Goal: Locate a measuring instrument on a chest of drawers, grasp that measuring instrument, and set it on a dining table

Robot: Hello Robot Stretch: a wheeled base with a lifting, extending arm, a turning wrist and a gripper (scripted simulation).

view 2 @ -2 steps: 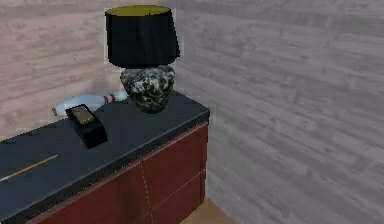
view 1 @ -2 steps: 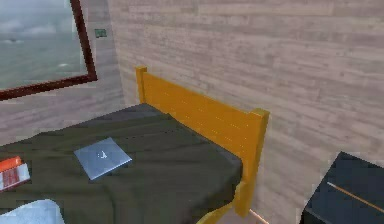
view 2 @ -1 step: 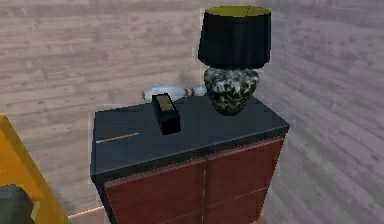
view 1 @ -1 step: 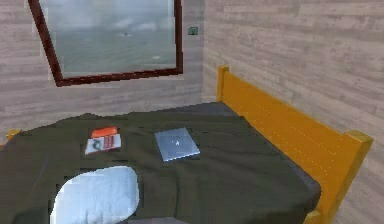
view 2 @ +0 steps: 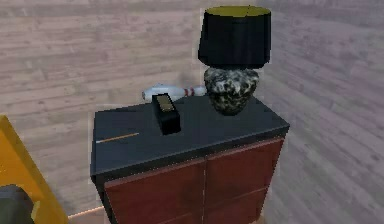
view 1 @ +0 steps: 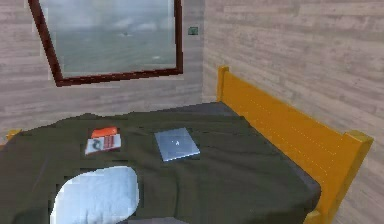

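A chest of drawers (view 2: 200, 180) with a dark top and red-brown drawer fronts stands against the wooden wall in the arm side view. A small black boxy object (view 2: 165, 112) stands upright near the middle of its top. Behind that lies a white elongated thing with a red band (view 2: 178, 91). A thin pencil-like stick (view 2: 122, 137) lies toward the top's left side.
A lamp (view 2: 234, 55) with a black shade and mottled base stands on the chest's right part. The orange bed frame (view 2: 15, 160) is at the chest's left. In the forward view, a dark bed (view 1: 230, 175) carries a grey laptop (view 1: 176, 144), a red-and-white book (view 1: 102, 141) and a pale pillow (view 1: 95, 195); a framed window (view 1: 110, 40) is behind it.
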